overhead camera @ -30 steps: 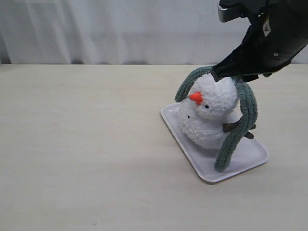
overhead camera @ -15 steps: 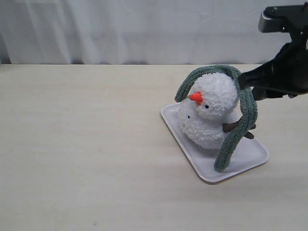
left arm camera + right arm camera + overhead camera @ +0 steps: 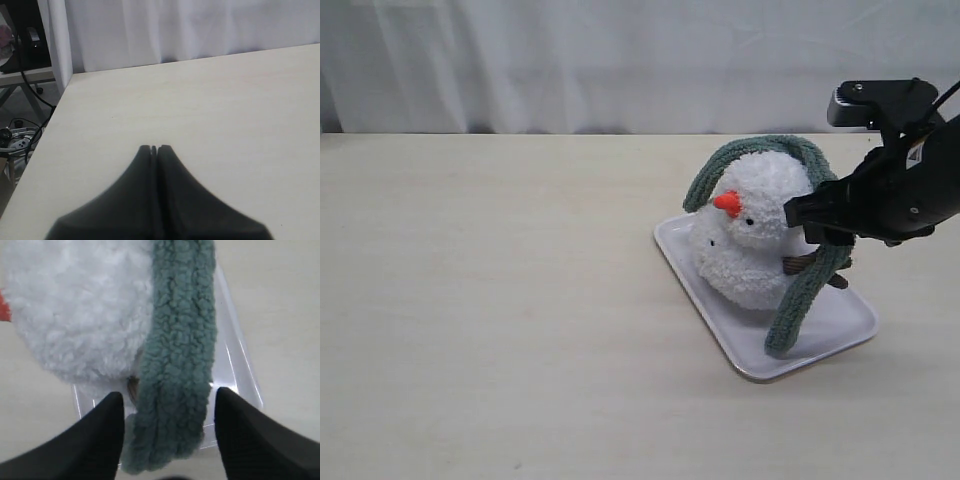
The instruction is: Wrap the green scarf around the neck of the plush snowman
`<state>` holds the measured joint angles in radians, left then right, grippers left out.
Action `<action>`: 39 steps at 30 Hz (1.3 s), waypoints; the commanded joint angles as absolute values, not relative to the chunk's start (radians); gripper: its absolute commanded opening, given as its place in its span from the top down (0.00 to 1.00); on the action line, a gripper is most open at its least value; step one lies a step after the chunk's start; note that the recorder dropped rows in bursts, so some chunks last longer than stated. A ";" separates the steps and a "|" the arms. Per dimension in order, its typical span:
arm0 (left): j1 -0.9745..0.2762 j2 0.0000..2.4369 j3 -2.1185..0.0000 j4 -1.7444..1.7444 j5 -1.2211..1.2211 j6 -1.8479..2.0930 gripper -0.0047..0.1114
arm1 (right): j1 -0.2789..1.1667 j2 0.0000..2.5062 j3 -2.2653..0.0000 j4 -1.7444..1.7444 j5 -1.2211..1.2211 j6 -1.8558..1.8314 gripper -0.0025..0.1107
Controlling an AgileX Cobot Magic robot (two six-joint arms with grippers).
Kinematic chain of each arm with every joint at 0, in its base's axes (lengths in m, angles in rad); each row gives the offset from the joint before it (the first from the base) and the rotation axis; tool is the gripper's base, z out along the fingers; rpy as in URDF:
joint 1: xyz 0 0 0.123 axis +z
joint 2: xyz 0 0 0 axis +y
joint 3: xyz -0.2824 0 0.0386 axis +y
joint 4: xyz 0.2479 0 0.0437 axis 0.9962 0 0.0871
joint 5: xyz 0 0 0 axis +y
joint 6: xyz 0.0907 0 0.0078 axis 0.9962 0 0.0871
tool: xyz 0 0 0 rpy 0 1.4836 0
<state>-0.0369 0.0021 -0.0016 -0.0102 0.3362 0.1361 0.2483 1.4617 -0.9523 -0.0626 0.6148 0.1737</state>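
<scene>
The right gripper (image 3: 169, 399) has been lowered beside the plush snowman (image 3: 750, 240) — jaws apart astride the green scarf (image 3: 798, 300), which is draped over its head, not yet round the neck; the left gripper (image 3: 154, 148) is closed.

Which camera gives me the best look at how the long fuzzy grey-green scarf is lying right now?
The exterior view: it shows the fuzzy grey-green scarf end to end, arching over the white plush snowman's head. The right wrist view shows only one hanging stretch close up; the left wrist view shows none of it.
</scene>
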 commanded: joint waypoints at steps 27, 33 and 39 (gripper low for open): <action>-0.047 0.000 0.000 -0.010 0.324 0.134 0.96 | 0.232 1.489 -0.952 -0.078 0.383 0.172 0.94; -0.047 0.000 0.000 -0.010 0.324 0.134 0.96 | 0.188 1.489 -0.952 -0.061 0.397 0.179 0.94; -0.047 0.000 0.000 -0.010 0.324 0.134 0.96 | 0.188 1.541 -0.952 -0.033 0.415 0.179 0.91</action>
<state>-0.0369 0.0021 -0.0016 -0.0102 0.3362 0.1361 0.1938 1.5061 -0.9523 -0.0378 0.3993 0.1756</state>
